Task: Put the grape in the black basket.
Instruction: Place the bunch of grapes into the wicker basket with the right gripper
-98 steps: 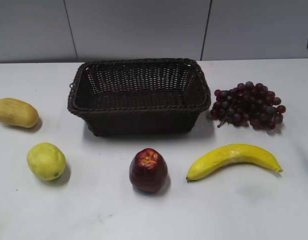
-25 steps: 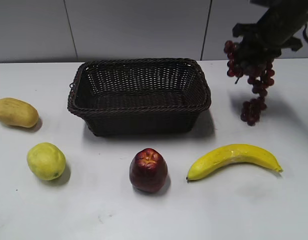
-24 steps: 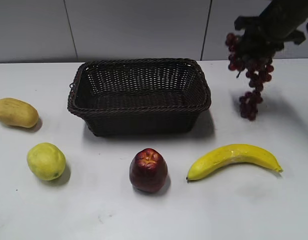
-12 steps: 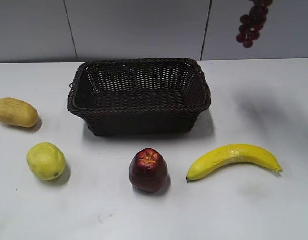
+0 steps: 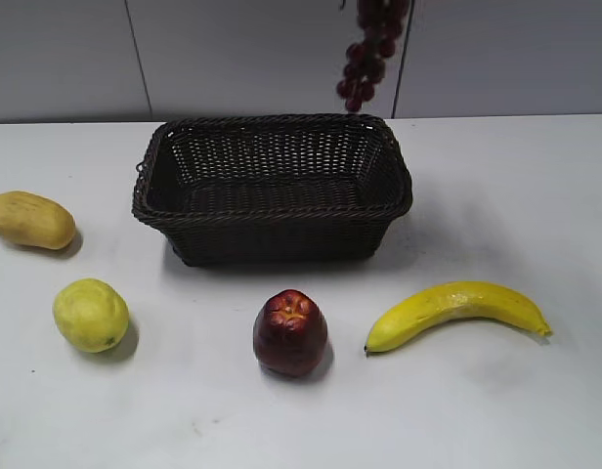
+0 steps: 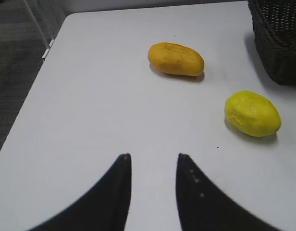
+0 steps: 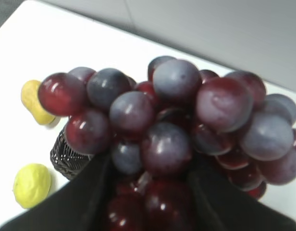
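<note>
The grape bunch point(image 5: 365, 54) hangs from the top edge of the exterior view, above the far right part of the black basket point(image 5: 272, 186); only its lower part shows there. In the right wrist view the dark purple-red grapes point(image 7: 172, 120) fill the frame, and my right gripper point(image 7: 148, 187) is shut on the bunch. The basket's corner point(image 7: 66, 156) shows below the grapes. The right gripper itself is out of the exterior view. My left gripper point(image 6: 153, 166) is open and empty over bare table, left of the basket point(image 6: 277, 38).
On the white table lie a mango point(image 5: 29, 219) at far left, a yellow lemon point(image 5: 90, 315) at front left, a dark red apple point(image 5: 290, 332) at front centre and a banana point(image 5: 457, 311) at front right. A grey wall stands behind.
The right gripper lifted the grape bunch off the table at the right, raised it high, and has carried it left to above the basket's far right part. The left arm has not moved.
</note>
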{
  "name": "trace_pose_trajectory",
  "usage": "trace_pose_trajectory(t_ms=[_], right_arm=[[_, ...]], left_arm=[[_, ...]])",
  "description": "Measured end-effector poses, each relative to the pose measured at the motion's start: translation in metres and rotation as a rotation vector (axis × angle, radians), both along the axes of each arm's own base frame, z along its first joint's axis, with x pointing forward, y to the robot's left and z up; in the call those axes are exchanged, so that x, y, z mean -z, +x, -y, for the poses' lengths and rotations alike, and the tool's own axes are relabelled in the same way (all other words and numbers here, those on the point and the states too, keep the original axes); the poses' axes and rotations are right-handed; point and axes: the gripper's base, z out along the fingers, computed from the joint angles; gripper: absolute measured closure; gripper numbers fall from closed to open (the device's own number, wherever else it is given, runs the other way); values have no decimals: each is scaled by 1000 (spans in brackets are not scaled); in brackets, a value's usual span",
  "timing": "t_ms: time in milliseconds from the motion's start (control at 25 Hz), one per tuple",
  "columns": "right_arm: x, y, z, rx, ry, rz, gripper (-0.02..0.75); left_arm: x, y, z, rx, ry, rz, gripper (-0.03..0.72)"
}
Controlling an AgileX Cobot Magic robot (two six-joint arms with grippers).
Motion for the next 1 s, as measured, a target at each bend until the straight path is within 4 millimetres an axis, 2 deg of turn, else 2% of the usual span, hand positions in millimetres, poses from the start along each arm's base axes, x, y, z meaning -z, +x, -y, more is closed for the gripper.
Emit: trace_pose_trajectory(t_ms=[240, 440, 600, 640, 680, 720, 800, 840, 1000], right_arm=[[70, 22, -29, -45, -82, -160, 481], [131, 34, -43, -75, -164, -309, 481], [167, 40, -49, -84, -202, -379, 481], [172, 40, -50, -84, -205, -387, 475], [175, 41, -50, -85, -211, -396, 430], [176, 41, -50, -85, -212, -399, 370], [176, 41, -50, -86, -213, -398, 188], [176, 41, -50, -86, -213, -398, 143], [176, 40, -50, -91, -218, -406, 122]], left_arm=[[0, 0, 0, 0, 0, 0, 452], [0, 0, 0, 0, 0, 0, 452], [0, 0, 0, 0, 0, 0, 452], [0, 0, 0, 0, 0, 0, 452], [0, 0, 0, 0, 0, 0, 452], [0, 0, 0, 0, 0, 0, 452], [0, 0, 0, 0, 0, 0, 452], [0, 0, 0, 0, 0, 0, 452], [0, 0, 0, 0, 0, 0, 452]])
